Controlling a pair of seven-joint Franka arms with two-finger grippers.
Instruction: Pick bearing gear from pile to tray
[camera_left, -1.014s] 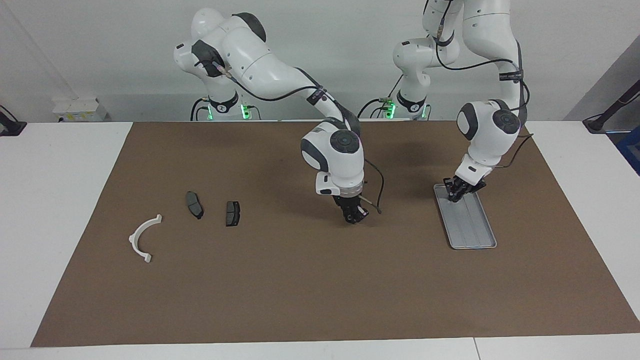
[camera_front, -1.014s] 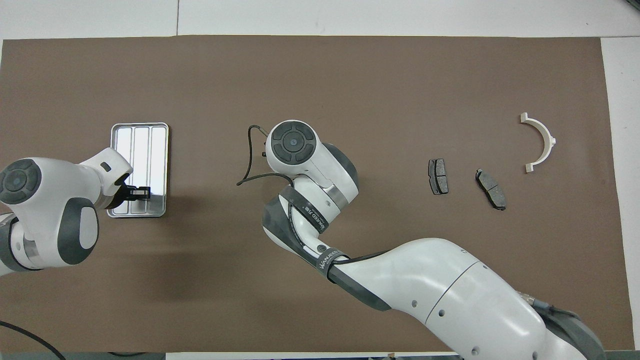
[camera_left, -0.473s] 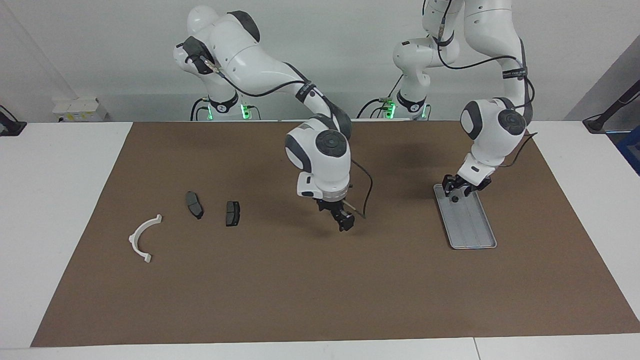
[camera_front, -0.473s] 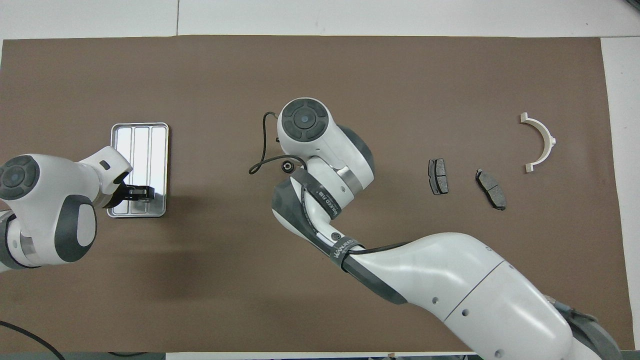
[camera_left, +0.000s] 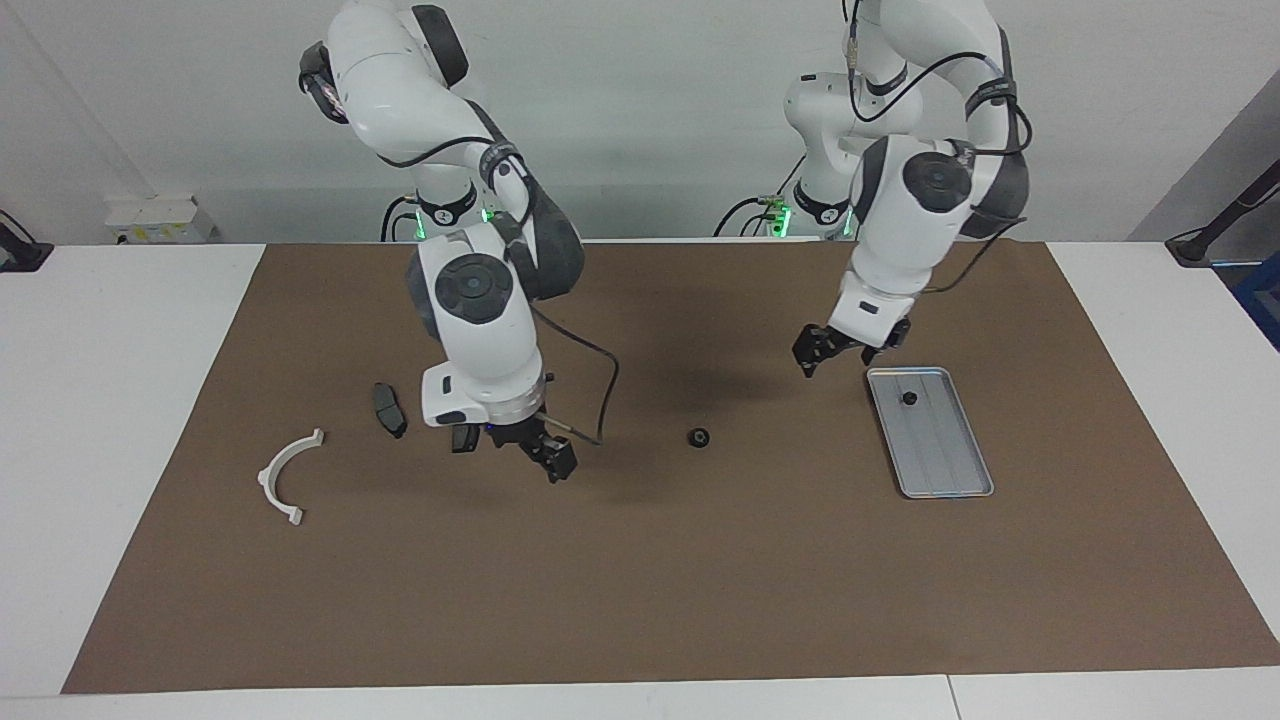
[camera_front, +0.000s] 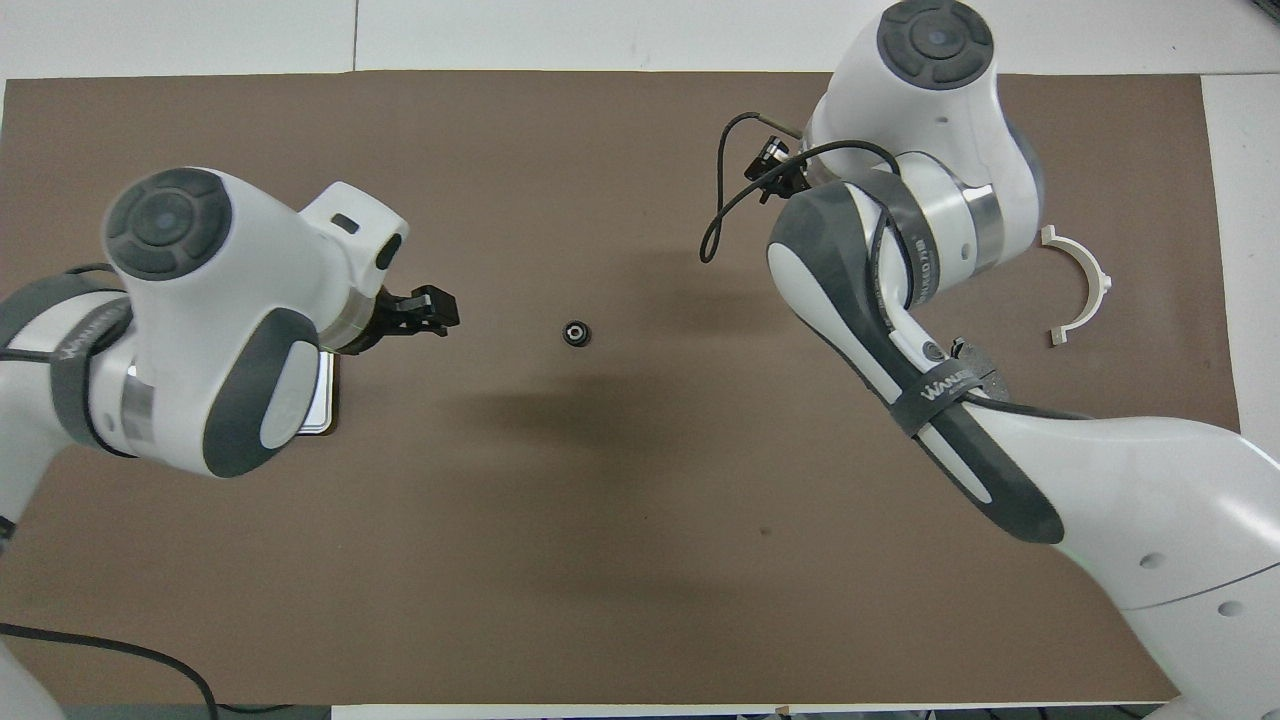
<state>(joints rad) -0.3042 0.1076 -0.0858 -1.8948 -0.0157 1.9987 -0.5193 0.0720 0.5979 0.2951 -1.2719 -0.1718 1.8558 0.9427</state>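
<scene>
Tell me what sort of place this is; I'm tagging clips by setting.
Likely a robotics lab bench: two white arms, one's end effector raised, a brown mat, a metal tray across from brake-pad parts.

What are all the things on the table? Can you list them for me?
table: one, white, under everything
mat: one, brown, covers most of the table
tray: one, silver-grey, on the mat at the left arm's end
round pieces: two, black, one in the tray, one on the mat near the middle
pads: two, dark grey, on the mat at the right arm's end, one partly hidden by the right arm
bracket: one, white, curved, beside the pads
right claw: one, black, over the mat by the pads
left claw: one, black, over the mat beside the tray
</scene>
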